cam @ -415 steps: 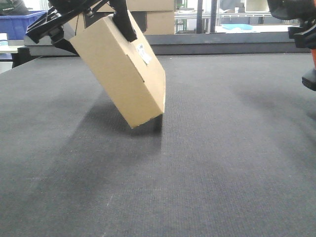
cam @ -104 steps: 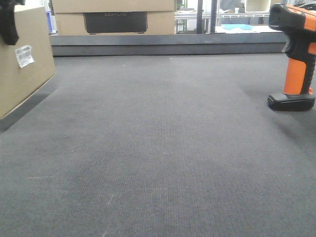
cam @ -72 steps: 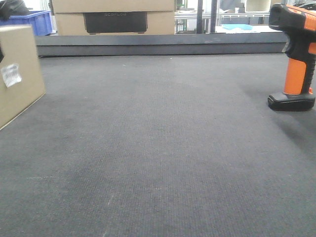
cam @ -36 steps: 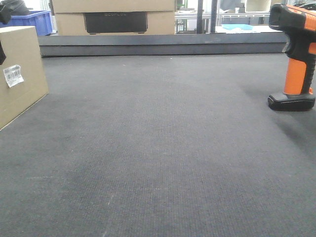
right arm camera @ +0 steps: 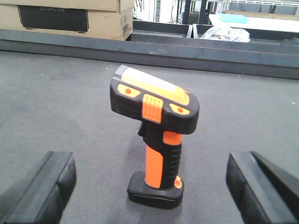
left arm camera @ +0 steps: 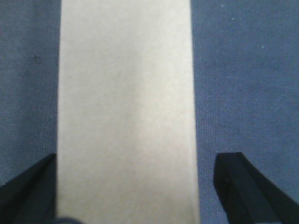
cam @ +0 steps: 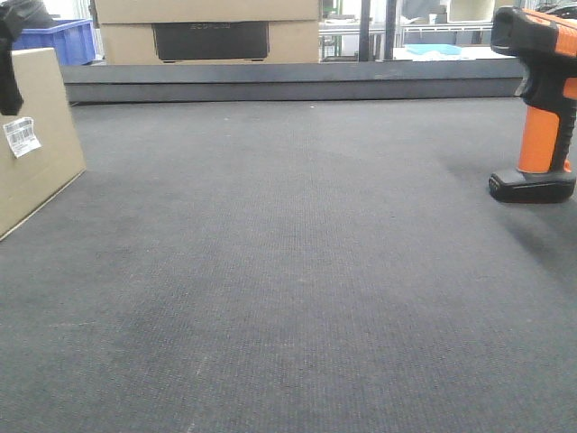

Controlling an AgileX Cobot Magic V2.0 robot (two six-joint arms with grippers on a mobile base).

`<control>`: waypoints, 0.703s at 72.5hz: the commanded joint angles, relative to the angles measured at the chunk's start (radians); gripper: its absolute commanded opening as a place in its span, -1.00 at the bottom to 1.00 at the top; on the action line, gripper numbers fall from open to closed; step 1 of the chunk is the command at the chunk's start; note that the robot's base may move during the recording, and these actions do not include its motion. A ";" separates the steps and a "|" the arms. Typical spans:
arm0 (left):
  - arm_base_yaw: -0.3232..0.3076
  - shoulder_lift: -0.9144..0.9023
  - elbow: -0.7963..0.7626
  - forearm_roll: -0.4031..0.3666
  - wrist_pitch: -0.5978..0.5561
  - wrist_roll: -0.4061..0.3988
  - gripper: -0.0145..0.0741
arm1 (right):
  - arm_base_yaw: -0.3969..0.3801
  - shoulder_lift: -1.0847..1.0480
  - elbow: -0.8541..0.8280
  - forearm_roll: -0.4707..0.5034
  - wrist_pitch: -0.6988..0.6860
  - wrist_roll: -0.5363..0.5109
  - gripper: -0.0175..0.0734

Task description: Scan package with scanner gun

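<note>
The package (cam: pixel 34 135) rested on the grey mat (cam: pixel 297 271) at the far left edge of the front view, its white barcode sticker (cam: pixel 21 137) facing the camera. In the left wrist view, the left gripper (left arm camera: pixel 135 186) straddled the package with jaws spread wide; whether the fingers touched the cardboard could not be determined. The scanner gun (right arm camera: pixel 154 140) stood upright on its black foot, centred between the widely opened, empty fingers of the right gripper (right arm camera: pixel 149 184).
</note>
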 commanded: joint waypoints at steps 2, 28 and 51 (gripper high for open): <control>0.001 -0.065 -0.002 0.004 -0.008 -0.004 0.37 | -0.004 -0.007 0.004 -0.007 -0.003 -0.005 0.62; 0.001 -0.317 -0.002 0.001 0.049 -0.010 0.33 | -0.004 -0.007 0.004 -0.007 0.000 0.003 0.62; 0.001 -0.596 0.215 -0.050 -0.035 -0.010 -0.92 | -0.004 -0.031 0.002 -0.007 0.046 0.040 0.62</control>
